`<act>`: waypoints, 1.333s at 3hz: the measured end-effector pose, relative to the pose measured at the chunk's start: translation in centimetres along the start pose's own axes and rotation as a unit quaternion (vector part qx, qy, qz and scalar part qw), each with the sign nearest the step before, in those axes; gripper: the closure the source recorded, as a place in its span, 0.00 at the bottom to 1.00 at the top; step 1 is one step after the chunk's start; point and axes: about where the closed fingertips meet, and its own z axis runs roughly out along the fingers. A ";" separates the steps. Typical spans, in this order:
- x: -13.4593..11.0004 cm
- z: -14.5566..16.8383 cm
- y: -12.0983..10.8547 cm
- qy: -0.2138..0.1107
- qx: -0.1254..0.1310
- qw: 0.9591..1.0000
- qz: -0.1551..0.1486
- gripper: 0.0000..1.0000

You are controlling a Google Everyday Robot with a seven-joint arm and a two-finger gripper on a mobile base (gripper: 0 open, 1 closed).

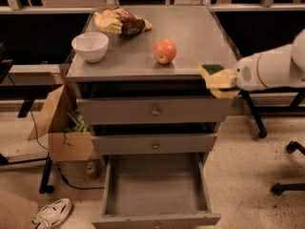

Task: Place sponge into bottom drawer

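The sponge (215,75), dark green on top with pale yellow foam below, is held at the front right corner of the cabinet top (143,56), partly past its edge. My gripper (223,80) comes in from the right on a white arm and is shut on the sponge. The bottom drawer (155,187) is pulled open below, a deep grey tray with nothing in it. It lies lower and to the left of the gripper.
A red apple (165,51), a white bowl (90,46) and a snack bag (121,22) sit on the cabinet top. Two slightly open drawers with knobs (155,111) are above the open one. A cardboard box (62,128) stands at the left, a shoe (52,213) on the floor, chair legs (286,171) at the right.
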 end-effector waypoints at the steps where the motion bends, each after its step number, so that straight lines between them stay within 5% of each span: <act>1: 0.2 -1.4 2.2 -0.025 -0.041 0.999 -0.003 1.00; 3: 2.1 1.6 2.3 -0.028 -0.057 0.998 0.011 1.00; 4: 8.2 8.0 2.5 -0.014 -0.092 0.994 0.061 1.00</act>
